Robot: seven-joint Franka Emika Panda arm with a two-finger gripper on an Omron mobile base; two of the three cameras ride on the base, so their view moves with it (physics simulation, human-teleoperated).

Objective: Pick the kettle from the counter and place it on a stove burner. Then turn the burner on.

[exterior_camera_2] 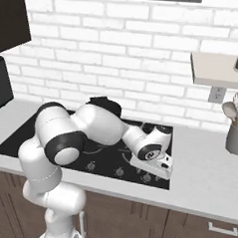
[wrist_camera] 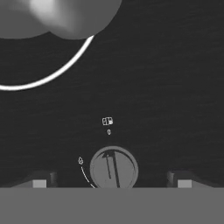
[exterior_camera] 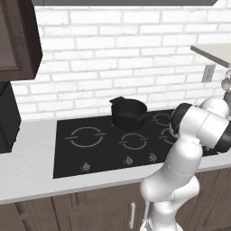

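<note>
In the hand view the rounded silvery-grey body of the kettle [wrist_camera: 57, 17] fills the top left and rests over a thin grey stove burner [wrist_camera: 52, 75] ring on the black glass cooktop [wrist_camera: 175, 87]. My gripper [wrist_camera: 111, 182] is open, with a dark fingertip on each side of a round control knob [wrist_camera: 113, 168] and no contact with it. From the right base view the gripper [exterior_camera_2: 163, 172] points down at the cooktop's front right corner. My arm covers the kettle in both base views. The pale counter [exterior_camera: 27, 173] surrounds the cooktop [exterior_camera: 67, 155].
A black saucepan [exterior_camera: 128, 113] stands on a rear burner. More knobs [exterior_camera: 128, 160] line the cooktop's front edge. A grey utensil holder [exterior_camera_2: 236, 138] stands on the counter at right, below a wall shelf [exterior_camera_2: 218, 72]. A black appliance [exterior_camera: 6, 117] sits at far left.
</note>
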